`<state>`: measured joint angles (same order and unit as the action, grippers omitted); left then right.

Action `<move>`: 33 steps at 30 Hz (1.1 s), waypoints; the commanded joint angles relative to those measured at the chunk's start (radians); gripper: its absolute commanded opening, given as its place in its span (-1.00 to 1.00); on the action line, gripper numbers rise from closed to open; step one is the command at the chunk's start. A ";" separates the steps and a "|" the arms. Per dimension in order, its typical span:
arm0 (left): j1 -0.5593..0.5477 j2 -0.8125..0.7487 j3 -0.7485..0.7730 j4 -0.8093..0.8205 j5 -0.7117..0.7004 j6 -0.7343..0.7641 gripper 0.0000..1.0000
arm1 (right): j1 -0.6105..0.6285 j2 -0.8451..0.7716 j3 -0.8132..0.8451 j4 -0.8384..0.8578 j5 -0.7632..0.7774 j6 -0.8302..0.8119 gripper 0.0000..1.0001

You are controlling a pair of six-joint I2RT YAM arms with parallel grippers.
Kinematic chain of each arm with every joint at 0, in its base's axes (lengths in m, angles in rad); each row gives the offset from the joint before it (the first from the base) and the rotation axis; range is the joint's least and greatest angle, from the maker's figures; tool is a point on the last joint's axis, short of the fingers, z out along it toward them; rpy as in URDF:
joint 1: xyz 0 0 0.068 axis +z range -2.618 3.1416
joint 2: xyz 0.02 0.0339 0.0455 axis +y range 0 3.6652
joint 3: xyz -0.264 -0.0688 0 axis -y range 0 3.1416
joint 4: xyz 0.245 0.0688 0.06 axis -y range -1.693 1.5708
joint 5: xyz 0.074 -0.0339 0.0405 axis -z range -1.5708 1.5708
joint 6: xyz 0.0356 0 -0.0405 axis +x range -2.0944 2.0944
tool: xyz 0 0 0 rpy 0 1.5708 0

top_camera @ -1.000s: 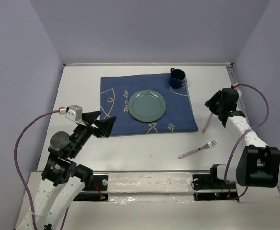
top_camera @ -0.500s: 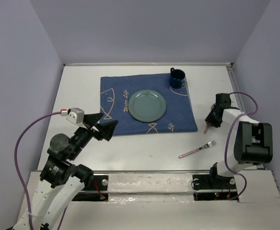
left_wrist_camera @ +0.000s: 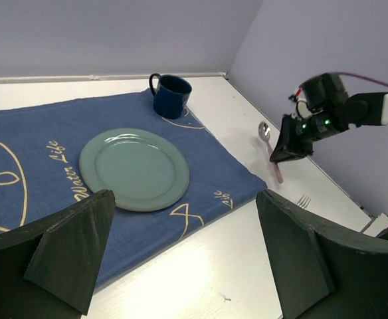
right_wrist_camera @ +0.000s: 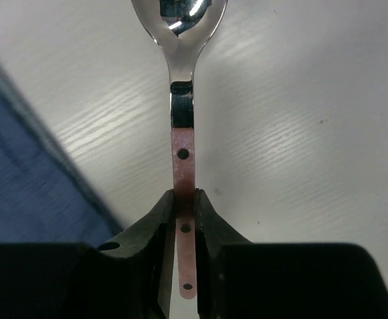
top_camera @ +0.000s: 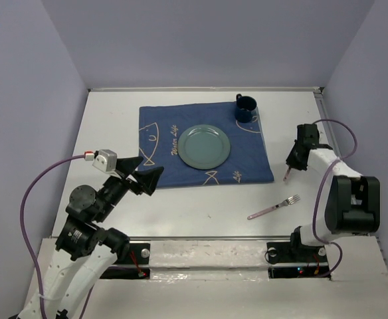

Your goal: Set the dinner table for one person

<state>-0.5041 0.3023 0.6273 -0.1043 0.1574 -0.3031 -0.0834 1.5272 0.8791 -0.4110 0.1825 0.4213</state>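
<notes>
A spoon (right_wrist_camera: pixel 183 100) with a pink handle and a steel bowl lies just right of the blue placemat (top_camera: pixel 167 133) on the white dinner table (top_camera: pixel 200 199). My right gripper (right_wrist_camera: pixel 184 203) is shut on its handle. The top view shows this gripper (top_camera: pixel 293 159) with the handle (top_camera: pixel 286 176) poking out below it. I cannot tell whether the spoon touches the table. A green plate (top_camera: pixel 204 146) sits mid-placemat and a dark blue mug (top_camera: pixel 245 108) at its far right corner. My left gripper (top_camera: pixel 143 171) is open and empty at the placemat's near left corner.
A pink-handled fork (top_camera: pixel 274 208) lies on the table near the front right, below the spoon. It also shows in the left wrist view (left_wrist_camera: pixel 303 201). Purple walls close in the table on the left, back and right.
My right wrist has swung down and turned over the spoon, closing on its handle. My left gripper has drawn back slightly towards the near edge.
</notes>
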 commanded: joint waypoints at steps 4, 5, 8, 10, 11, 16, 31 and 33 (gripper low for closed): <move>-0.001 0.050 0.002 0.020 0.001 0.024 0.98 | 0.315 -0.127 0.196 -0.049 -0.069 -0.136 -1.00; 0.002 0.058 0.000 0.018 -0.001 0.024 0.98 | 0.329 -0.092 0.231 -0.064 -0.115 -0.151 -1.00; 0.012 0.070 0.000 0.018 -0.009 0.022 0.98 | 0.352 -0.059 0.248 -0.051 -0.199 -0.168 -1.00; 0.018 0.078 0.000 0.018 -0.013 0.022 0.98 | 0.361 -0.023 0.247 -0.016 -0.279 -0.170 -1.00; 0.027 0.083 0.000 0.017 -0.013 0.022 0.98 | 0.361 -0.009 0.253 -0.005 -0.291 -0.168 -1.00; 0.052 0.113 0.000 0.023 0.008 0.021 0.98 | 0.361 0.124 0.313 0.028 -0.313 -0.179 -1.00; 0.090 0.138 -0.001 0.031 0.028 0.022 0.98 | 0.361 0.323 0.388 0.069 -0.232 -0.127 -1.00; 0.090 0.141 -0.001 0.032 0.031 0.024 0.98 | 0.361 0.332 0.389 0.072 -0.222 -0.122 -1.00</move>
<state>-0.4232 0.4316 0.6273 -0.1158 0.1631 -0.2966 0.2821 1.8584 1.2243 -0.3897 -0.0780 0.2810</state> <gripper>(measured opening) 0.989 0.186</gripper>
